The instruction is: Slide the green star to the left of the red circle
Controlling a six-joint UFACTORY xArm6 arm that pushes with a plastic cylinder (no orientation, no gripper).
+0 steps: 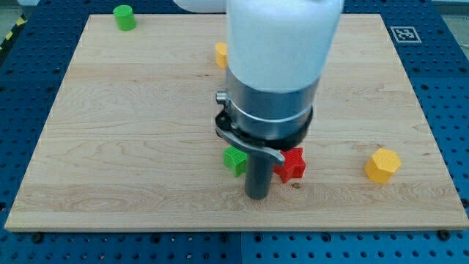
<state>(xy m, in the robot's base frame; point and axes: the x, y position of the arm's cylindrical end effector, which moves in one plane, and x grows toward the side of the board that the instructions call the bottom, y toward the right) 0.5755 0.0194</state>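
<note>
My tip (257,195) is a bare rod with no claw to part or close. It rests on the board between a green block (235,159) just to its left and a red block (292,164) just to its right. The arm hides part of both, so their shapes are unclear. A careless push could knock the red one away. The yellow hexagon (382,164) sits well off to the view's right.

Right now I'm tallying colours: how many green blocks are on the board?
2. A green cylinder sits at the view's top left; a green block sits just left of my tip. The arm may hide others.
</note>
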